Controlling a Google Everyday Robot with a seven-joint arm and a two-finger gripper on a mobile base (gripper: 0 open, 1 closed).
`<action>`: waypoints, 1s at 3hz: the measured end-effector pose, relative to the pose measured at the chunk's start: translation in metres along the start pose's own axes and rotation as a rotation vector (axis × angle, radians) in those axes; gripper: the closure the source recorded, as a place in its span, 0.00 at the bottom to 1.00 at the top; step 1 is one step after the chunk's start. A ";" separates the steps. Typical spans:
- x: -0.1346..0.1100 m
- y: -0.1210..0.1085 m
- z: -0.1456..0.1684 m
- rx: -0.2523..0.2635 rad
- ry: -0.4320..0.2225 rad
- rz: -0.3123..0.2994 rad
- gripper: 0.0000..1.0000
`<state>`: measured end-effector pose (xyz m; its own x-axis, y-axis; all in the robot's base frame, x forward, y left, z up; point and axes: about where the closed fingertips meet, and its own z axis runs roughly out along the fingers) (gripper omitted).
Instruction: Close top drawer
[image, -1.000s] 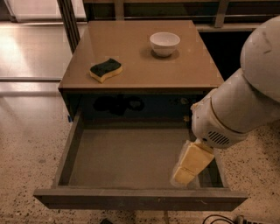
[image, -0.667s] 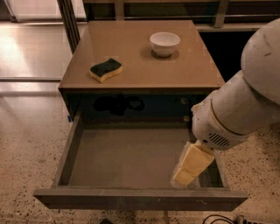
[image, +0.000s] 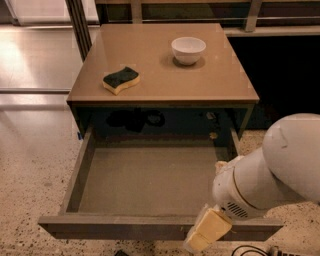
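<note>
Pincer (image: 201, 238) hangs low against the front panel of the top drawer (image: 125, 226), near the panel's right end. Whether it is wide or narrow, I cannot tell. Just up and to its right bulks the white arm (image: 272, 170). The drawer stands pulled far out of the cabinet (image: 165, 90), stretching left of and beyond the pincer. Farther back on the cabinet's top sit a sponge (image: 120, 79), off to the left, and a white bowl (image: 188, 49), almost straight beyond.

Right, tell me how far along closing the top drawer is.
Done: nothing yet. The top drawer stands pulled far out, its grey bottom in full view. In hand: the gripper hangs over the front panel near its right end; contact cannot be told. Left: the whole push, until the panel meets the cabinet.
</note>
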<state>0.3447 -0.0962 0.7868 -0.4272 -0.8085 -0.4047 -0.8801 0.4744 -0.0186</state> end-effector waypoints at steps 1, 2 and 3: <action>0.024 0.021 0.060 -0.025 0.025 0.034 0.00; 0.029 0.022 0.068 -0.015 0.024 0.040 0.19; 0.029 0.022 0.068 -0.015 0.024 0.040 0.42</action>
<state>0.3264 -0.0858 0.7126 -0.4671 -0.7971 -0.3827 -0.8650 0.5016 0.0109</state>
